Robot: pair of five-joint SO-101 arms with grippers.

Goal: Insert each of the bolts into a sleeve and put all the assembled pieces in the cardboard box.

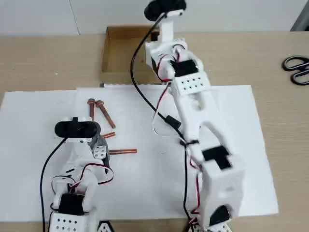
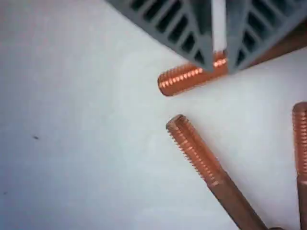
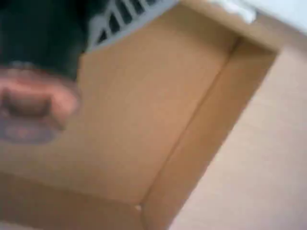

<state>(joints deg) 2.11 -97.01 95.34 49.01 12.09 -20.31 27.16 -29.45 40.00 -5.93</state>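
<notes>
Grey ribbed jaws of the left gripper (image 2: 218, 60) stand almost closed, with only a thin slit between them. Their tips sit over the shank of a copper-coloured threaded metal bolt (image 2: 184, 79) lying on the white paper sheet (image 1: 145, 183); whether they actually pinch it cannot be told. A second copper bolt (image 2: 206, 160) lies near the first without touching it, and a third bolt (image 2: 301, 139) lies beside that one. The paper covers much of the wooden desk (image 1: 38, 63). The right gripper (image 1: 157, 58) hangs over the shallow brown cardboard box (image 1: 118, 53) at the paper's far edge; how its jaws stand cannot be told. A blurred dark and copper-pink shape (image 3: 33, 103) shows above the box floor. Black-handled scissors (image 1: 297, 70) lie well apart on the desk's right side.
</notes>
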